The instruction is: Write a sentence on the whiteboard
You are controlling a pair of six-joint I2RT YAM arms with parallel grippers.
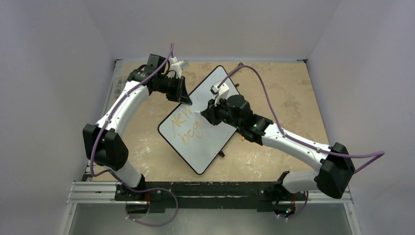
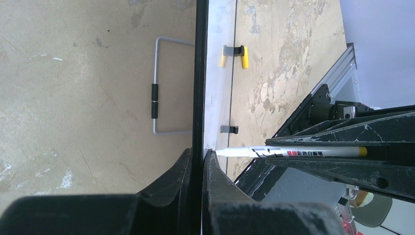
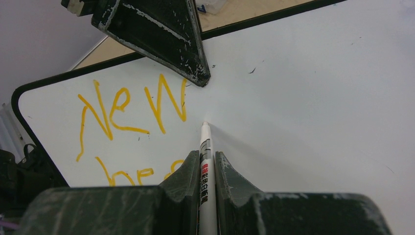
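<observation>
The two arms are bolted at the near edge of the desk [image 1: 288,93]. Both reach forward to the board [image 1: 215,142], which lies in the middle of the desk and is turned so that one corner points to the bases.

The right arm comes in from the right side, over the lower right part of the board. The right end effector [image 1: 201,114] is pinching a white pen [image 3: 205,142] between its two fingers. The pen sticks out forward, and its tip is at the white surface, just to the right of the "W". Whether the tip really touches, I cannot tell for sure.

The sentence [image 3: 127,110] is written in orange on the left part of the board. The first line reads "New", and the second line below it reads "beg". The surface to the right of the pen is mostly bare white.

Further away, the left end effector [image 2: 198,155] is pressed together on the far left edge of the board. The thin black rim is between its fingers, with one finger on each face. It is near the pen tip, just beyond the "W".

In the left wrist view, a black foot [image 2: 234,55] with yellow ends shows at the edge of the board. A grey wire loop [image 2: 161,85] shows on the other side of the rim.
</observation>
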